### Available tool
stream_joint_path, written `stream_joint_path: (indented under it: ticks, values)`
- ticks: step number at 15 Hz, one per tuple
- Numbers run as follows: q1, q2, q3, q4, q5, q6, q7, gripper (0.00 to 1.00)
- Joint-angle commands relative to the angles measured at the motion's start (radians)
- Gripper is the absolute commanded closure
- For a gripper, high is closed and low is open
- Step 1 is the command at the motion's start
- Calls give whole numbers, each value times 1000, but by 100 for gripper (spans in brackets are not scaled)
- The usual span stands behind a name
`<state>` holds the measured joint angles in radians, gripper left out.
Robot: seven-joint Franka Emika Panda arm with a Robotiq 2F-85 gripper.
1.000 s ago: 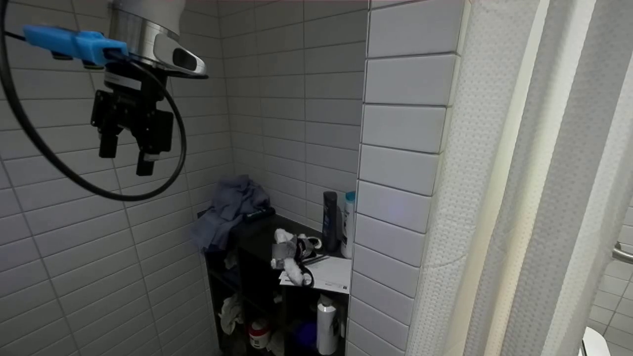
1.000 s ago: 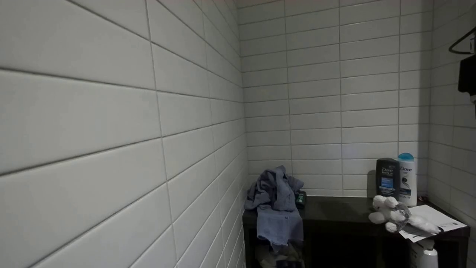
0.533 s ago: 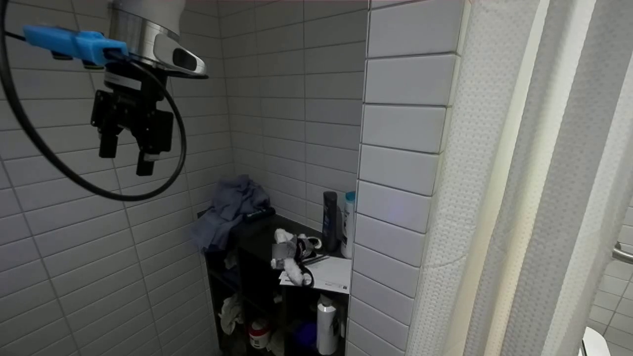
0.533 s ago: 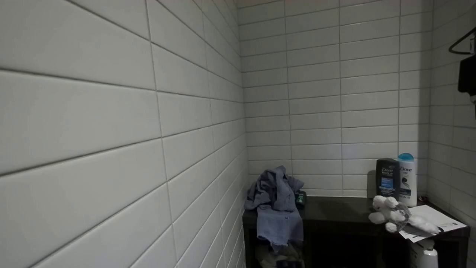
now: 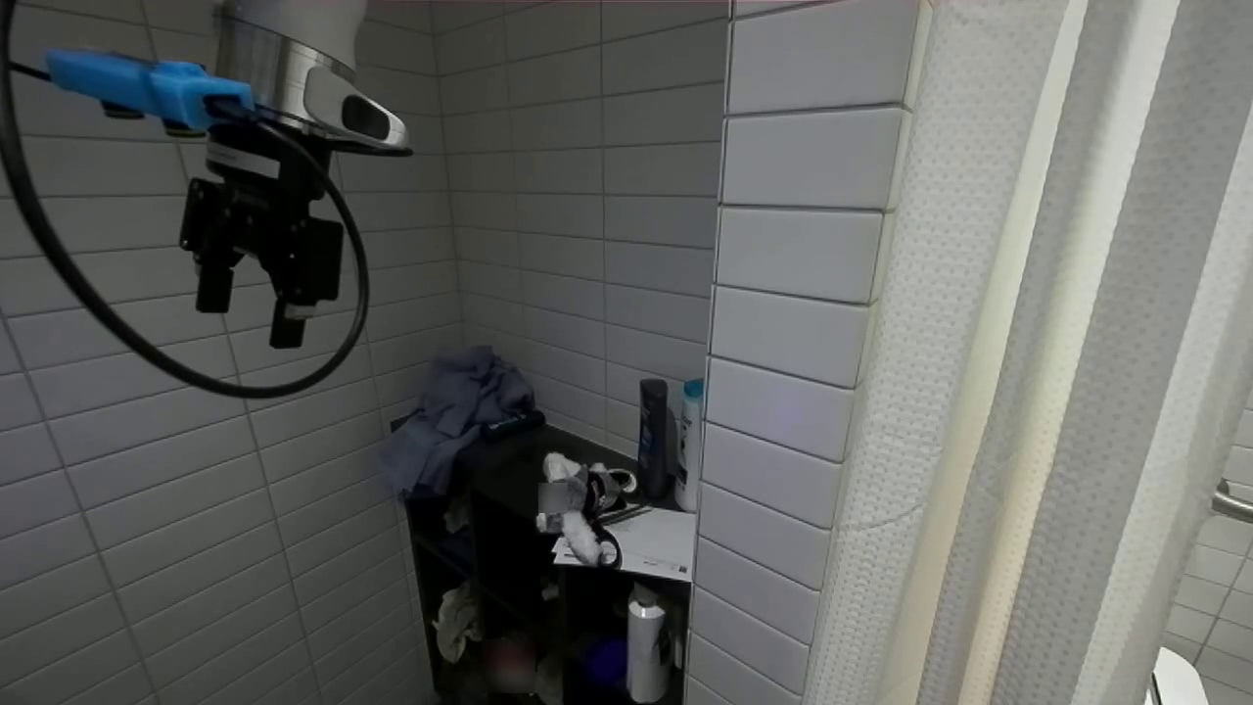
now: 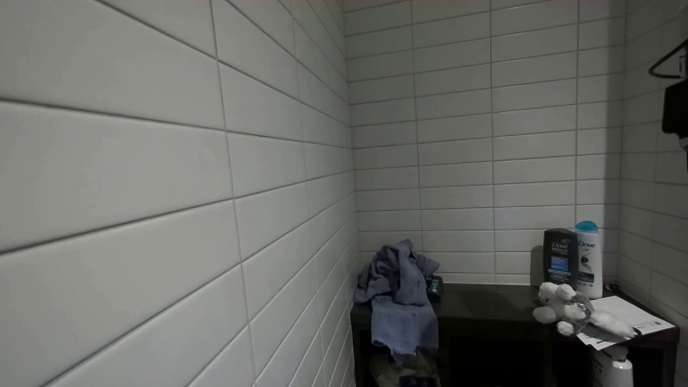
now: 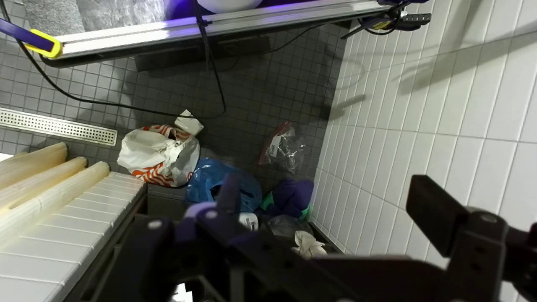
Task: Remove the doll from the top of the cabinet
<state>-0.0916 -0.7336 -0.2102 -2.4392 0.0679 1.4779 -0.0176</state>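
With the jaws apart and empty, centre them above the doll [image 6: 576, 310] and descend straight, clear of the dark bottle [image 6: 560, 255].

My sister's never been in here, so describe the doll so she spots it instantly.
Find the black cabinet against the tiled wall. On its top, at the end away from the blue-grey cloth, look by the dark bottle and white paper. The doll there is fluffy and white with grey patches, unlike the smooth bottle or flat paper.
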Motion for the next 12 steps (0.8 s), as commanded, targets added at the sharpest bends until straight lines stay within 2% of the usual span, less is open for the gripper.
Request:
stream_joint_path:
  ticks: [1, 3, 6, 9, 12]
  values:
    - [-25, 4, 18, 2, 9, -3, -13, 0]
    - [-25, 4, 18, 2, 9, -3, -13, 0]
    - [-47, 15, 26, -1, 59, 35, 58, 0]
    - [-59, 21, 42, -15, 130, 113, 113, 0]
    - [-58, 27, 70, -44, 204, 237, 153, 0]
